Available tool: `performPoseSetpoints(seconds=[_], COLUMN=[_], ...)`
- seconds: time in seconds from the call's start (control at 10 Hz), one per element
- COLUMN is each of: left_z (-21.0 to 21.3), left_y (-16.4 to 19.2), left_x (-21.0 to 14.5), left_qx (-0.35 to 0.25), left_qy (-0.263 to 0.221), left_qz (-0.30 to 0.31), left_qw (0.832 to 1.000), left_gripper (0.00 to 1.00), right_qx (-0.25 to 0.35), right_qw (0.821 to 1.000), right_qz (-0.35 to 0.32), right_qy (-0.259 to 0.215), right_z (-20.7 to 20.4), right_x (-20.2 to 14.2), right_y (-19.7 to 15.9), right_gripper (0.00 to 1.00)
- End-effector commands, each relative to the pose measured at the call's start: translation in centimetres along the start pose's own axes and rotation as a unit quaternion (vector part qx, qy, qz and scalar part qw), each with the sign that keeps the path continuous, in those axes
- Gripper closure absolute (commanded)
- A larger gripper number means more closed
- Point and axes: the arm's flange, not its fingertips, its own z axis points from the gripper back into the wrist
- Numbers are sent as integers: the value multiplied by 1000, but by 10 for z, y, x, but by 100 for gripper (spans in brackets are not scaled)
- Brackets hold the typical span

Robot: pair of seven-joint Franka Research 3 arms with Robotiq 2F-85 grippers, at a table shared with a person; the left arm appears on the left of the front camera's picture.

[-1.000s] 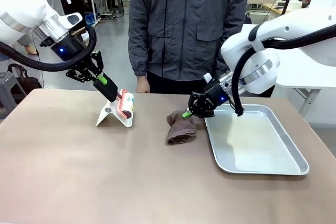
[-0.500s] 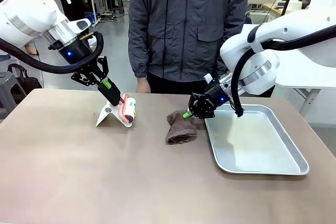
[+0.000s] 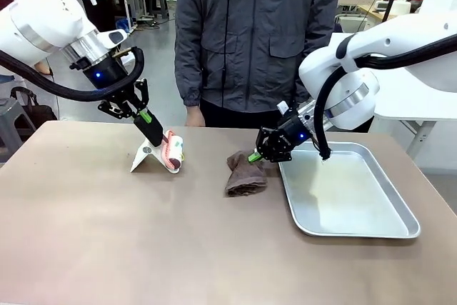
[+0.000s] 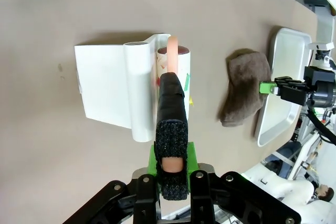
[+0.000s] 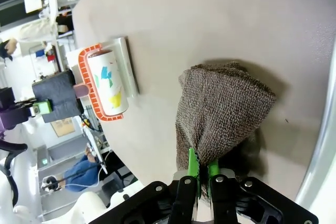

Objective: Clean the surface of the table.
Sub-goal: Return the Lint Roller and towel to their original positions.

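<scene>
The taupe-brown table [image 3: 143,241] carries a lint roller [image 3: 173,150] with a pinkish handle, resting against its white holder [image 3: 145,155]. My left gripper [image 3: 157,136] is shut on the roller's handle [image 4: 172,56], above the holder [image 4: 107,87]. A crumpled brown cloth [image 3: 245,173] lies on the table beside the tray. My right gripper [image 3: 255,155] is shut on its upper edge. In the right wrist view the green pads [image 5: 192,167] pinch the cloth [image 5: 223,106], and the roller [image 5: 107,81] is farther off.
A shiny metal tray [image 3: 357,226] sits at the right of the table, its left rim next to the cloth. A person in a grey jacket [image 3: 253,33] stands at the far edge, one hand [image 3: 193,114] hanging by the table. The front half of the tabletop is bare.
My left arm has swung its wrist to the right and downward, and the roller has settled slightly lower against the holder. The right gripper and cloth have hardly moved.
</scene>
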Motion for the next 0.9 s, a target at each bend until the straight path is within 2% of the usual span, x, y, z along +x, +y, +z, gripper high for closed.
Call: performPoseSetpoints(seconds=[0.0, 0.2, 0.3, 0.4, 0.5, 0.6, 0.8], left_z=[2, -1, -2, -2, -2, -2, -1], left_y=[-5, -6, -6, -6, -6, -6, -5], left_x=[3, 5, 6, 6, 6, 6, 7], left_qx=[18, 20, 20, 20, 21, 22, 19], left_qy=[-4, -4, -2, 0, -1, -3, -4], left_qz=[8, 10, 13, 13, 14, 14, 18], left_qw=[1000, 1000, 1000, 1000, 1000, 1000, 1000], left_gripper=[78, 78, 47, 20, 0, 0, 0], right_qx=[5, 5, 3, 4, 5, 5, 8], right_qw=[1000, 1000, 1000, 1000, 1000, 1000, 1000], right_qz=[0, 2, 1, -1, -3, -1, -2], right_qy=[-12, -12, -10, -7, -6, -5, -1], right_z=[1, 1, 1, 1, 1, 1, 0], right_x=[-4, -4, -4, -3, -3, -3, -2], right_y=[-1, -1, -1, -1, -2, -2, -3], right_gripper=[93, 93, 86, 38, 30, 0, 0])
